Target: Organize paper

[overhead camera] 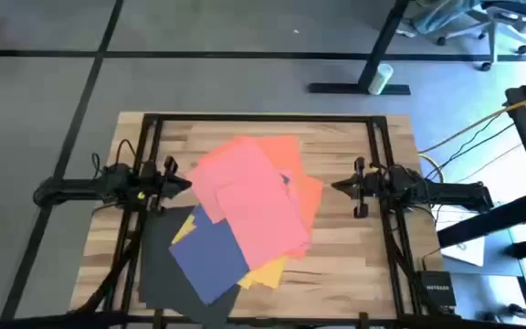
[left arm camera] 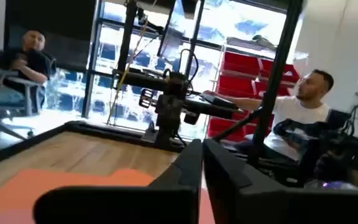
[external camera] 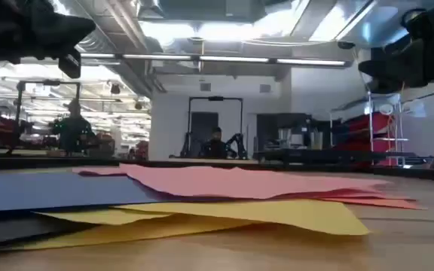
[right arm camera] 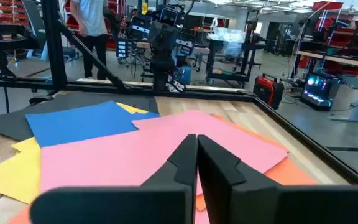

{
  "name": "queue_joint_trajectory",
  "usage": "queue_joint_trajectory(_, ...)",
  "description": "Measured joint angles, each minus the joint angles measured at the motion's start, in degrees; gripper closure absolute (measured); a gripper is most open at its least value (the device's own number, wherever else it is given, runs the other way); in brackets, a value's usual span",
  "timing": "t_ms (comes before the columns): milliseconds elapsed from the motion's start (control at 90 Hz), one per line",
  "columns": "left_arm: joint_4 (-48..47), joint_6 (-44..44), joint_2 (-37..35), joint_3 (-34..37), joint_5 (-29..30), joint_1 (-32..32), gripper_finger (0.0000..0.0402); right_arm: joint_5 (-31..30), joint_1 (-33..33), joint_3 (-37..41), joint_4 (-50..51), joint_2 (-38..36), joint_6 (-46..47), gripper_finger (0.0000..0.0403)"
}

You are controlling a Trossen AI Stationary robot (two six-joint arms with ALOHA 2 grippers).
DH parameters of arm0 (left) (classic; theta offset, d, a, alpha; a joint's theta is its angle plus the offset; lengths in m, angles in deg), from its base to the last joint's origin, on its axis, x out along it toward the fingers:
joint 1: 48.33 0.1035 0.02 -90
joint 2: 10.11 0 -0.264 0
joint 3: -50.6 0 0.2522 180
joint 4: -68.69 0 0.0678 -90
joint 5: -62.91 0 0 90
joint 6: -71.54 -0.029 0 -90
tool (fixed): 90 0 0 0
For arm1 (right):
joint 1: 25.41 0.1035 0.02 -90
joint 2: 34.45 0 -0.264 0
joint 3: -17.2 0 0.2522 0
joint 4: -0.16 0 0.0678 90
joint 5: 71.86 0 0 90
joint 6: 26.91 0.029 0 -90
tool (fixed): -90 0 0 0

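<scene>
Yellow sheet (external camera: 277,214) edges lie nearest in the low view, thin and slightly lifted off the butcher-block wooden table (overhead camera: 354,265), with a navy blue sheet (external camera: 44,190) and a pink sheet (external camera: 239,181) layered above them. From above, the paper forms a loose, fanned pile of flat matte rectangles in the middle of the table, none squared with its edges. Two overlapping pink sheets (overhead camera: 249,196) lie on top, their long axes running diagonally from the far left toward the near right. An orange sheet (overhead camera: 309,196) peeks out along their right side, the navy sheet (overhead camera: 208,251) sits tilted at the near left, yellow shows beneath it, and a dark grey-black sheet (overhead camera: 158,270) reaches the table's near left edge. The left gripper (overhead camera: 183,185) hovers at the pile's left edge, its dark fingers (left arm camera: 188,168) pressed together and empty. The right gripper (overhead camera: 338,185) hangs just right of the orange sheet, fingers (right arm camera: 188,158) likewise closed on nothing. Black metal framing (overhead camera: 263,117) borders the tabletop.
</scene>
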Motion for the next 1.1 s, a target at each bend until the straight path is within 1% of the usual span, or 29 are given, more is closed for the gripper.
queue_joint_trajectory(433, -2.36, 1.28, -0.02, -0.02, 0.02, 0.00, 0.0402, 0.00, 0.01, 0.00, 0.02, 0.00, 0.00, 0.0402)
queue_joint_trajectory(967, -2.70, 0.31, -0.02, -0.02, 0.02, 0.00, 0.0402, 0.00, 0.02, 0.00, 0.02, 0.00, 0.00, 0.0402)
queue_joint_trajectory(1100, -3.21, -1.51, -0.02, -0.02, 0.42, 0.02, 0.0402, 0.00, 0.02, 0.00, 0.00, 0.00, 0.00, 0.0402)
